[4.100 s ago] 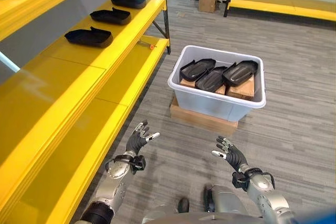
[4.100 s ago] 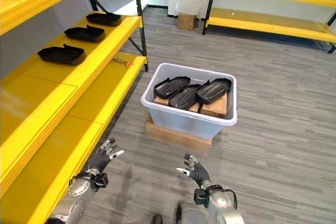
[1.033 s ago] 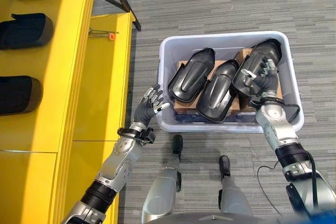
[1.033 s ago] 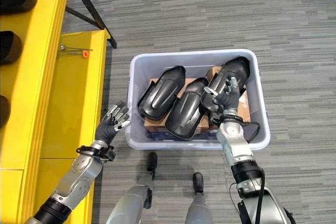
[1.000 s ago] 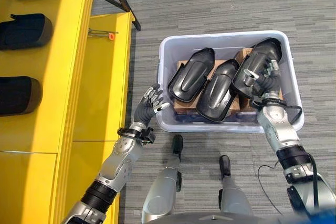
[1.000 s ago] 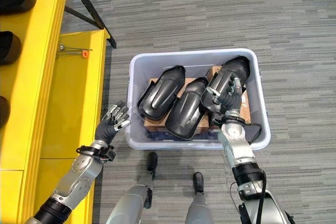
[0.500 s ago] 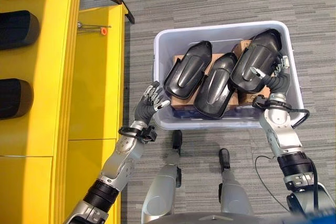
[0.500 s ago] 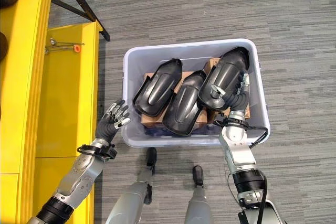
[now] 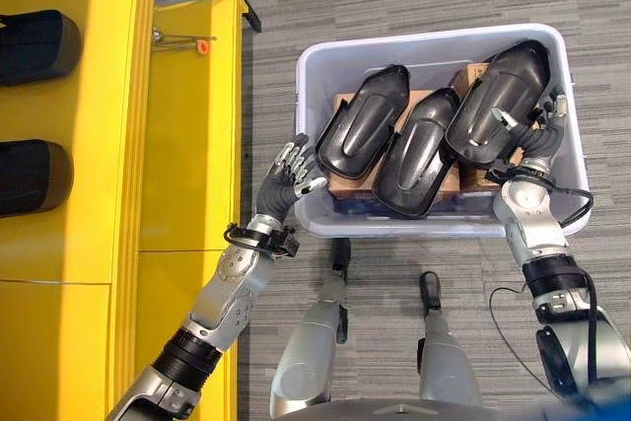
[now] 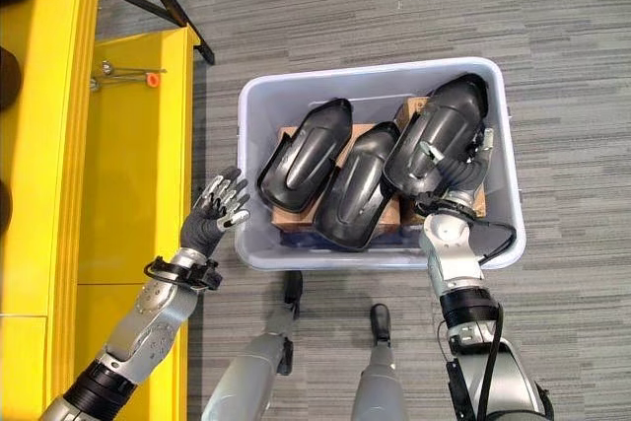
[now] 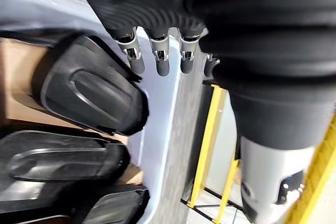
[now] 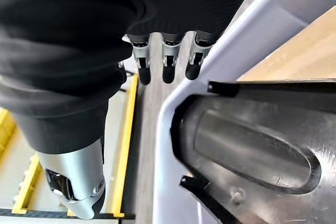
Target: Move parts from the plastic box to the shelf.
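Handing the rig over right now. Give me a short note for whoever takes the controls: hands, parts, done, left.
Left hand: open, outside the plastic box at its left wall, holding nothing.
Right hand: at the rightmost part, by the right wall; open, not gripping.
Three black parts sit in the box: left, middle, rightmost.
Shelf: three parts partly in view.
Left: lift the three out and shelve them.

3 parts [image 9: 431,147] lie in the box [image 9: 317,58], right of the shelf [image 9: 187,145].

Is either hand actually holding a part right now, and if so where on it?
The left hand holds nothing, open beside the plastic box. The right hand is against the rightmost part's right edge; it is open, not gripping.
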Available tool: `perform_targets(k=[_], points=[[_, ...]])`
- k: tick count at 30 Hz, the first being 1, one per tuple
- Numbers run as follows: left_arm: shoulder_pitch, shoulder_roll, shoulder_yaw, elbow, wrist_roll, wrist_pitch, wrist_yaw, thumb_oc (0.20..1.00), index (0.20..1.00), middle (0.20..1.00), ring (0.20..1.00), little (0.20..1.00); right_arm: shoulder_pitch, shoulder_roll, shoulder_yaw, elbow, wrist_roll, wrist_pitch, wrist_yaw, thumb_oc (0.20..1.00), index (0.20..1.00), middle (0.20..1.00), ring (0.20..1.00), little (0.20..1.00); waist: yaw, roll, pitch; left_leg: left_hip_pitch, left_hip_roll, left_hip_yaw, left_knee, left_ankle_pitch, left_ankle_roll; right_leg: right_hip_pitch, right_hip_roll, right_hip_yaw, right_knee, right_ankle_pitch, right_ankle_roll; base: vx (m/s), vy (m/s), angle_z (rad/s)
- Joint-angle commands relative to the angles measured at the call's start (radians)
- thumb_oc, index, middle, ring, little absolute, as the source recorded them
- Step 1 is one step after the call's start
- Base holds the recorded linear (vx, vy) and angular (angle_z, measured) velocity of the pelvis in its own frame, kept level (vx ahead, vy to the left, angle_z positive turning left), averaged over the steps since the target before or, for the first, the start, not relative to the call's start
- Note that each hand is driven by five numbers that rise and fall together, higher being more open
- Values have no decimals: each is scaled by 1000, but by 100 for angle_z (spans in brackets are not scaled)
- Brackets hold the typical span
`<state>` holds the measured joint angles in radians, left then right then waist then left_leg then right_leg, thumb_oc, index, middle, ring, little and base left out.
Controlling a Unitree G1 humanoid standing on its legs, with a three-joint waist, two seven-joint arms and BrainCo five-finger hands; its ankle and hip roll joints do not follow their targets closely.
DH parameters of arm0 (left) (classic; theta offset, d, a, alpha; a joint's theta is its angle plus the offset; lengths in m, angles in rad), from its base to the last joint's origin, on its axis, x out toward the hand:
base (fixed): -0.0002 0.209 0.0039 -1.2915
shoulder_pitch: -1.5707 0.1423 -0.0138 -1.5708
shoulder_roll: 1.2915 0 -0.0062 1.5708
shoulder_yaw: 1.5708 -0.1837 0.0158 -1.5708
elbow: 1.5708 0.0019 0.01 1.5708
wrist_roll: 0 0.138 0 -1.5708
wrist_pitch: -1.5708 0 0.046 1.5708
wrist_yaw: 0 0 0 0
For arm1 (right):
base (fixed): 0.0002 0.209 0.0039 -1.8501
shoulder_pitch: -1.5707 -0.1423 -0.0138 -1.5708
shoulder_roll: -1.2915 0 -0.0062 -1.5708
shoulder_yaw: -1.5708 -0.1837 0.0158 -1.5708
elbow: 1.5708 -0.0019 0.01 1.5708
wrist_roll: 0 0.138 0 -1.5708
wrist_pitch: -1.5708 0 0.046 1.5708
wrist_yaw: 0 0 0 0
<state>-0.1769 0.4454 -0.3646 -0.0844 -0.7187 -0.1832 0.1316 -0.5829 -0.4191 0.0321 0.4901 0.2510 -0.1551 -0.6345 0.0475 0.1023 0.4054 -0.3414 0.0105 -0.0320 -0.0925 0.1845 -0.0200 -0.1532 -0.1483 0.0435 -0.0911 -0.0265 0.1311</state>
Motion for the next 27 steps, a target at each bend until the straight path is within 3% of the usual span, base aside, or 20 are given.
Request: perform_targets(k=[1, 16, 27], points=[[-2, 1, 22, -78, -12, -69, 10, 1000, 1000, 1000, 1000, 1000, -46, -85, -18, -28, -43, -33, -47, 1000, 1000, 1000, 1000, 1000, 4, -14, -34, 16, 42, 7, 88, -131, -9, -108, -59, 6, 53, 66, -8, 0, 0, 0], [-43, -3, -25, -77, -6, -80, 33, 1000, 1000, 1000, 1000, 1000, -171, -177, -5, 190, 3, -24, -111, 1000, 1000, 1000, 1000, 1000, 15, 9, -8, -15, 43, 3, 96, -130, -12, -138, -52, -2, 65, 60, -10, 0, 0, 0], [-57, 8, -42, -83, -12, -93, 36, 1000, 1000, 1000, 1000, 1000, -250, -216, 81, 308, -9, 6, -71, 1000, 1000, 1000, 1000, 1000, 20, 13, 9, -29, 44, 5, 97, -125, -14, -156, -50, 4, 74, 61, -10, 0, 0, 0]])
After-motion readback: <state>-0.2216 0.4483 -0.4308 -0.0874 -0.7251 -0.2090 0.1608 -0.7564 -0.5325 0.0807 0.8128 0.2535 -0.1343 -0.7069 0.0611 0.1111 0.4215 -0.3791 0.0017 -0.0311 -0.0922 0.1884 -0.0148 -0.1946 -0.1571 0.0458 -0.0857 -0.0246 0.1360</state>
